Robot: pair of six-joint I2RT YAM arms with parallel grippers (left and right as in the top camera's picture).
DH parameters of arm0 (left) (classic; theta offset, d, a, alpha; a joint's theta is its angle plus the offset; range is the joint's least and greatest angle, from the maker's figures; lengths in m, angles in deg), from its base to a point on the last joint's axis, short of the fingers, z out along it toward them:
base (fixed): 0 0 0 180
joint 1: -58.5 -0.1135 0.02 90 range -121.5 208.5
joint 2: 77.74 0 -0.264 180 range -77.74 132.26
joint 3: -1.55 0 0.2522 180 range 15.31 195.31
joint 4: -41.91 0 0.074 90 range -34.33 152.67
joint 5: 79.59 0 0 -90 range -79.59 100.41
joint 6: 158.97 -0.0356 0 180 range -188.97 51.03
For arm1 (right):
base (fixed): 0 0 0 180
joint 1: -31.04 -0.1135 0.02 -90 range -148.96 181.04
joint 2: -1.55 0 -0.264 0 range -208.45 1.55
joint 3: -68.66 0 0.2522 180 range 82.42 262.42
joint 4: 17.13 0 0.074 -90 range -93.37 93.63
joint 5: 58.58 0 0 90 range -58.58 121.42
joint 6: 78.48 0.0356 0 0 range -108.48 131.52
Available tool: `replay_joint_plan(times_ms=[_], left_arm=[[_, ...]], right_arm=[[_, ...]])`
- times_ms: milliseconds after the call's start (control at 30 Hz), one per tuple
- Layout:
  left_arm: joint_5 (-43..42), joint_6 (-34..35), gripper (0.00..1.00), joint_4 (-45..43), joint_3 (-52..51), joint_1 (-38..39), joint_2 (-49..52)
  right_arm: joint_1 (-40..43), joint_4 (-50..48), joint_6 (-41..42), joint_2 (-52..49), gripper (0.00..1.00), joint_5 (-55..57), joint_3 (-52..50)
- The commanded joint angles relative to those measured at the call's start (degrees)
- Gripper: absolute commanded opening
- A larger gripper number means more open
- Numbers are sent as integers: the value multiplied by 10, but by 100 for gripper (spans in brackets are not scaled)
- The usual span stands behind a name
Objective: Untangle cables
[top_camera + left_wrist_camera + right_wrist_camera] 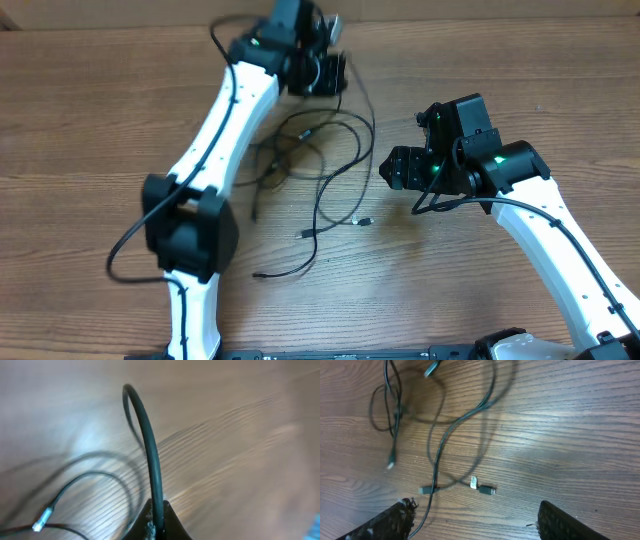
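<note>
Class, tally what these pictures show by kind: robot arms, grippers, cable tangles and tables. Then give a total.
Robot arms: 2, left arm and right arm
Grippers: 2, left gripper shut on the cables, right gripper open
Cable tangles: 1, single cords cannot be counted
Wooden table: 1
Total: 6

A wooden table [80, 100] is filling the whole view, its grain running sideways. Soft light is glaring on it in places.
</note>
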Motion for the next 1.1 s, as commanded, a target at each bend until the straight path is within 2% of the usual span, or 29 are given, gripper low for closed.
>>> replay_joint_plan(times_ms=[0, 267, 700, 900, 1067], left_arm=[[-52, -13, 4, -3, 74, 6, -79], [0, -15, 4, -7, 153, 6, -175], [28, 21, 4, -76, 156, 6, -289], [115, 14, 4, -51, 156, 1, -292], [259, 15, 4, 44, 156, -30, -283]], right_arm=[[0, -2, -3, 2, 77, 6, 12], [0, -2, -3, 2, 77, 6, 12], [0, -2, -3, 2, 77, 13, 12], [0, -2, -3, 2, 77, 13, 12], [0, -2, -3, 2, 77, 13, 12]])
